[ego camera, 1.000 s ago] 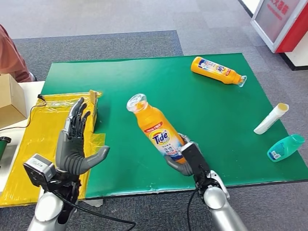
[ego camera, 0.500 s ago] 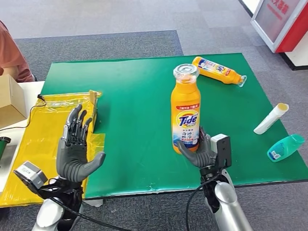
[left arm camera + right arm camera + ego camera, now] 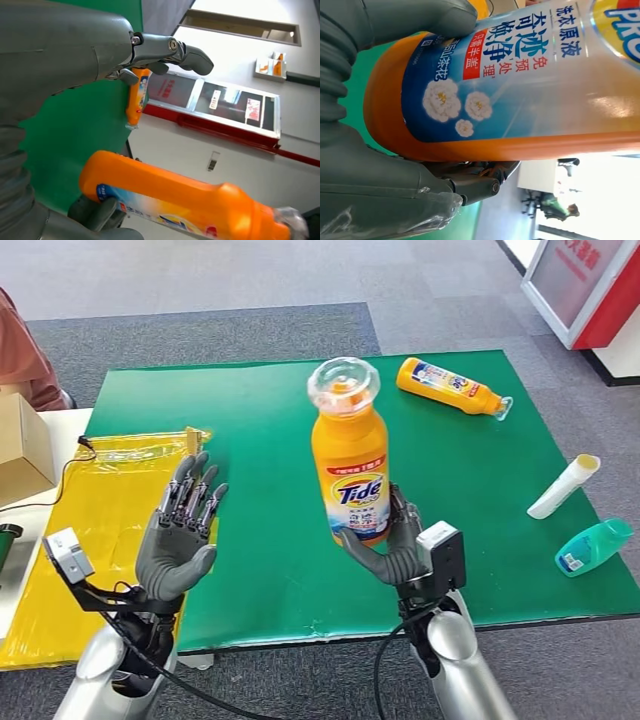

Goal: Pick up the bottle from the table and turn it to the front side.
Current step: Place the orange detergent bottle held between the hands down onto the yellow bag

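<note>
Item: orange Tide bottle (image 3: pixel 351 462), clear cap (image 3: pixel 343 383) uppermost, held upright and lifted off the desk, above the near half of the green mat (image 3: pixel 264 440). Front label with the Tide logo faces the robot. In the right wrist view the same bottle (image 3: pixel 516 85) shows a blue label band with white flowers.

Holder: right hand (image 3: pixel 392 545), fingers wrapped round the bottle's lower part from behind and below, thumb (image 3: pixel 418 20) pressed against the label (grip firm, bottle base resting in the curl of the hand).

Left hand (image 3: pixel 180 535): raised above the desk's near left edge, palm turned toward the bottle, fingers spread apart and straight, holding nothing. It stands well apart from the bottle. The left wrist view shows those fingers (image 3: pixel 166 50) extended, with the held bottle (image 3: pixel 188 197) crossing beyond them.

Other stock on the mat: a second orange bottle (image 3: pixel 451 386) lying on its side near the far right corner, cap toward the right edge; a white tube (image 3: pixel 563 486) lying near the right edge; a teal bottle (image 3: pixel 593 545) lying on its side just nearer than the tube, at the near right corner.

Left of the mat: a yellow plastic sheet (image 3: pixel 83 530) covering the desk's left part, a thin black cable (image 3: pixel 64 475) across it, and a cardboard box (image 3: pixel 23 445) at the far left edge. A person's sleeve (image 3: pixel 23 355) (reddish cloth) appears beyond the box.
</note>
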Robot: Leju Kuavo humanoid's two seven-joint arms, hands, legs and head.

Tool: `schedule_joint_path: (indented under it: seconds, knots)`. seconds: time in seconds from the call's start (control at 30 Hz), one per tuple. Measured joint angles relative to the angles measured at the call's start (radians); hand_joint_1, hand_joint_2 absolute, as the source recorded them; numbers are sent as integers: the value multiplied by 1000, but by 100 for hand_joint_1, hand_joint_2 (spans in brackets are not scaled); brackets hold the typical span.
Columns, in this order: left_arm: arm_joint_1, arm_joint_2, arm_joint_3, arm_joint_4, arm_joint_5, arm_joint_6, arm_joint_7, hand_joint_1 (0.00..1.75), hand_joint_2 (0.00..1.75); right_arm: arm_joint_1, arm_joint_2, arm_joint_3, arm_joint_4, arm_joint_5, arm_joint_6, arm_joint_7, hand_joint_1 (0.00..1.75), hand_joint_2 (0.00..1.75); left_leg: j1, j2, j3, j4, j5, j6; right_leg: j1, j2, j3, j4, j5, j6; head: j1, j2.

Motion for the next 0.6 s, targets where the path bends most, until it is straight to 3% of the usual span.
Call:
schedule_joint_path:
  seconds: [0.27, 0.6]
  knots:
    - [-67, 17, -5, 46, 28, -39, 60, 0, 175, -21, -1, 103, -19, 281, -115, -13, 175, 175, 0, 0, 0, 0, 0, 0, 0, 0, 0, 0, 0, 0, 0, 0]
    - [-187, 46, -44, 112, 25, -59, 125, 0, 175, -60, -1, 197, 11, 409, -185, 5, 175, 175, 0, 0, 0, 0, 1, 0, 0, 0, 0, 0, 0, 0, 0, 0]
